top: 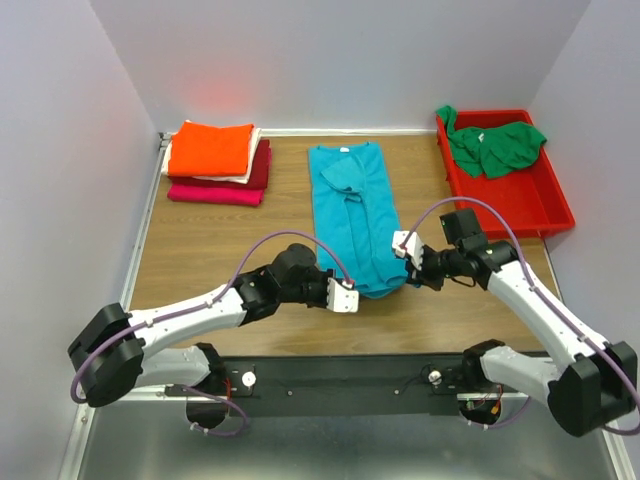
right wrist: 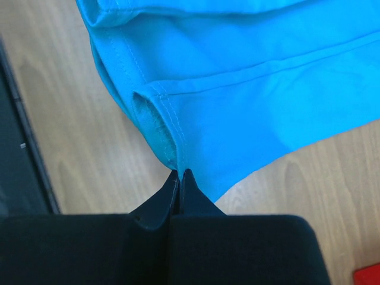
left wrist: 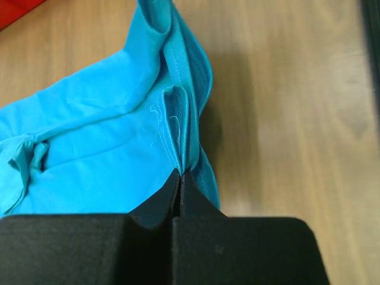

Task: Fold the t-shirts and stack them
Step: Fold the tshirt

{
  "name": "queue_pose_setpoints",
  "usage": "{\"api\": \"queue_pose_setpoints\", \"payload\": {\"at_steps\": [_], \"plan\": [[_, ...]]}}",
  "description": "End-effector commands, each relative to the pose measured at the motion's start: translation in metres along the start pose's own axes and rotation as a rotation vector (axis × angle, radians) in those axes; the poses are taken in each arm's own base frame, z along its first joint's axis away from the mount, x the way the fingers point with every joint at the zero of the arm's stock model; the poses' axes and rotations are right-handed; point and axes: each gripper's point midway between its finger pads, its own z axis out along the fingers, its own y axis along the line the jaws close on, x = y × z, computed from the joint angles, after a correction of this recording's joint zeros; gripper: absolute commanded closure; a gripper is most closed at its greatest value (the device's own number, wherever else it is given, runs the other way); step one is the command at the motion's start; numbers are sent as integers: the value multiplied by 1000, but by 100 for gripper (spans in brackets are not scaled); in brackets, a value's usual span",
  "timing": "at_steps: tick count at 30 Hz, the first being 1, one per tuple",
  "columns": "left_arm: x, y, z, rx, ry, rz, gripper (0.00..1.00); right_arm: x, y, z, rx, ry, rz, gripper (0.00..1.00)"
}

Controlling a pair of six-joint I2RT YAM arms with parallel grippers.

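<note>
Red bin (top: 515, 200) sits on the wooden table (top: 220, 240).

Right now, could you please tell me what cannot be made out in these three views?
Top view: the near hem of the teal t-shirt is covered by the left gripper and right gripper, both shut on it.
Top view: the folded stack shows only edges below the orange t-shirt.
Top view: the green t-shirt hides part of the red bin's floor.
Wrist views: frame edges cut off most of the teal t-shirt.
</note>
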Motion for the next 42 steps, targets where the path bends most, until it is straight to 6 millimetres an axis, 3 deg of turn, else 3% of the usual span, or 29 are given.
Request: {"api": "queue_pose_setpoints", "payload": {"at_steps": [1, 7, 10, 15, 17, 19, 20, 21, 23, 24, 25, 26, 27, 28, 29, 30, 31, 32, 33, 34, 35, 36, 42], "plan": [[-12, -39, -5, 112, -22, -73, 100, 6, 34, -9, -85, 3, 17, 100], [-23, -66, -7, 185, -33, -84, 100, -4, 41, -21, -83, -26, 13, 100], [-17, -61, -8, 158, -3, -67, 100, -10, 33, -23, -63, -24, 10, 99], [-3, -39, -6, 100, 68, 30, 100, -16, -4, -17, 8, 23, 0, 100], [3, -13, -9, 42, 79, 36, 100, -26, -21, -18, 39, 30, -24, 99], [9, 8, -9, 14, 78, 57, 100, -22, -38, -11, 56, 75, -13, 100], [14, 33, -14, -39, 88, 51, 100, -29, -50, -11, 75, 76, -26, 100], [16, 45, -15, -58, 94, 59, 100, -30, -59, -11, 93, 88, -31, 100], [29, 67, -11, -78, 122, 85, 100, -29, -75, 3, 93, 110, -23, 100], [37, 89, -9, -111, 140, 80, 100, -39, -92, 0, 132, 105, -31, 100], [42, 101, -8, -124, 142, 78, 100, -33, -101, 13, 114, 134, -6, 99], [37, 124, -8, -156, 132, 93, 100, -37, -114, 16, 135, 127, 5, 100], [57, 139, -2, -169, 152, 60, 100, -45, -135, 14, 179, 124, 11, 100], [53, 160, -1, -194, 139, 61, 100, -39, -150, 28, 179, 145, 33, 100], [60, 169, 2, -197, 142, 48, 100, -36, -161, 35, 192, 161, 45, 100], [87, 176, 11, -187, 172, 2, 100, -44, -185, 31, 245, 160, 43, 100], [96, 181, 15, -183, 183, -13, 100, -44, -196, 34, 257, 164, 52, 100], [94, 202, 16, -207, 177, -4, 100, -29, -204, 54, 233, 194, 88, 100], [115, 199, 28, -180, 207, -39, 100, -29, -217, 56, 250, 193, 102, 99], [125, 207, 27, -187, 213, -60, 100, -36, -234, 58, 274, 181, 106, 100], [124, 221, 28, -204, 202, -62, 100, -26, -240, 71, 263, 198, 137, 100], [139, 223, 31, -203, 215, -97, 100, -29, -252, 73, 282, 193, 139, 100], [162, 236, 37, -207, 235, -119, 100, -21, -272, 97, 271, 189, 174, 100]]}}
